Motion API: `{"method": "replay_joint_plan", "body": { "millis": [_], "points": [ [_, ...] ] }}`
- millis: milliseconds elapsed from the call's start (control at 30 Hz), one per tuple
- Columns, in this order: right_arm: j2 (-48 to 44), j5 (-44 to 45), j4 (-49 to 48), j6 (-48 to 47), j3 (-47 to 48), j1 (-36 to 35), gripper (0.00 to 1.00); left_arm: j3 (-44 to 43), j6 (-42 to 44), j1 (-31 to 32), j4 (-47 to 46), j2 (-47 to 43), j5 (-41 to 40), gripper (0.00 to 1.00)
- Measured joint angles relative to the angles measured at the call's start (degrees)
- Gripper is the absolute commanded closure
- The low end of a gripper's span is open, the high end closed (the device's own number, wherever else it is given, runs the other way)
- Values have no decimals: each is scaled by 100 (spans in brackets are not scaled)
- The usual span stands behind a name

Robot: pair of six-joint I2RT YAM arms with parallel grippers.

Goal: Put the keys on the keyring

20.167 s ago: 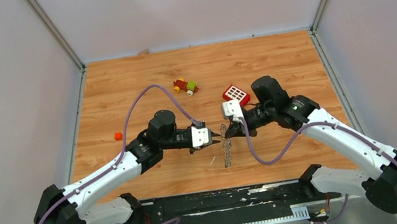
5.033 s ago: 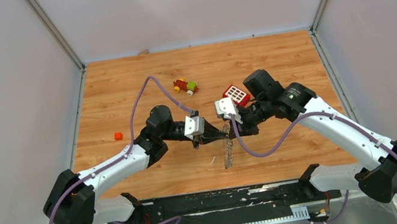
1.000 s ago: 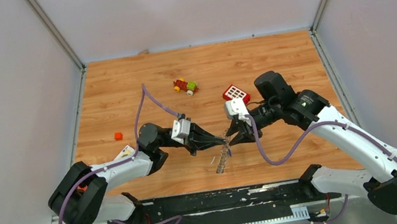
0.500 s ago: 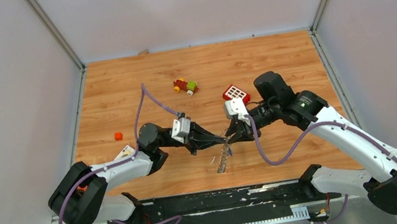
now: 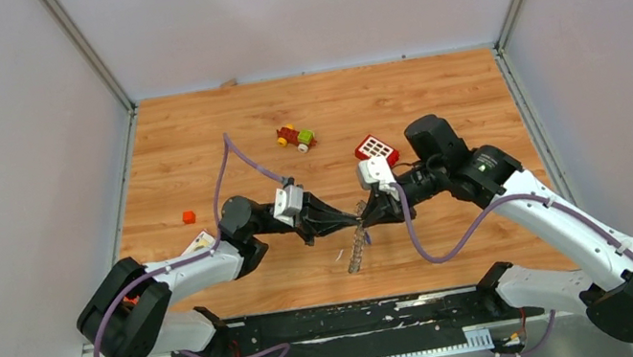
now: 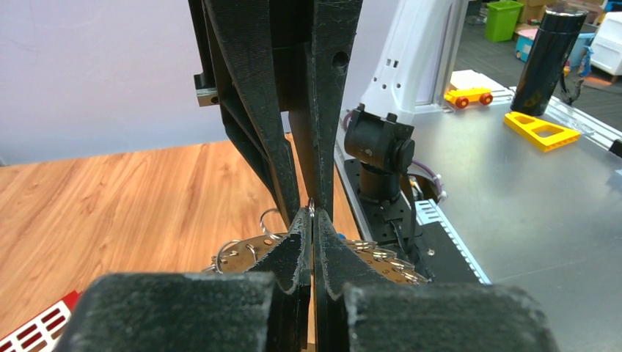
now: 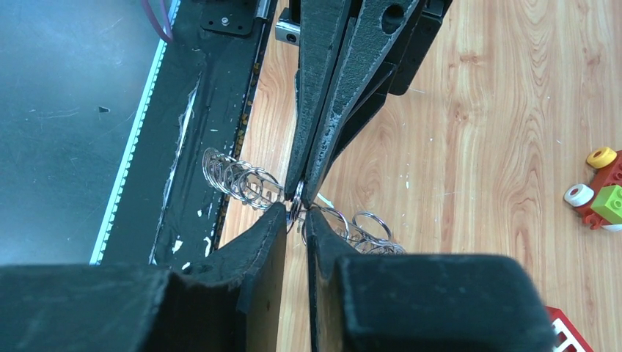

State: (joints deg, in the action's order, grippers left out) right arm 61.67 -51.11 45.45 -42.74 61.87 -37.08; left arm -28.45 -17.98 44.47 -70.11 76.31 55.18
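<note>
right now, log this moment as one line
left claw: shut on keyring | right claw: narrow gap around keyring wire, grip unclear

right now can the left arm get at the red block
Probably not: the left gripper is shut on the keyring, and the right gripper sits between it and the red block.

White arms (image 5: pixel 182 271), black fingers (image 5: pixel 332 223), purple cables (image 5: pixel 227 159).

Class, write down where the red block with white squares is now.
Top view: the red block lies on the table right of centre, just beyond the right arm's wrist, with the small toy to its left, farther back.
</note>
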Motion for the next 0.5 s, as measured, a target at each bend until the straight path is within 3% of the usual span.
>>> {"method": "replay_joint_plan", "body": {
  "millis": [267, 433, 500],
  "points": [
    [0, 7, -35, 92, -2, 4, 100, 0, 4, -7, 7, 0, -22, 100],
    [-2, 118, -35, 92, -9, 2, 100, 0, 55, -13, 98, 0, -50, 100],
    [-2, 214, -22, 83, -7, 0, 100, 0, 144, -17, 181, 0, -57, 92]
  ]
}}
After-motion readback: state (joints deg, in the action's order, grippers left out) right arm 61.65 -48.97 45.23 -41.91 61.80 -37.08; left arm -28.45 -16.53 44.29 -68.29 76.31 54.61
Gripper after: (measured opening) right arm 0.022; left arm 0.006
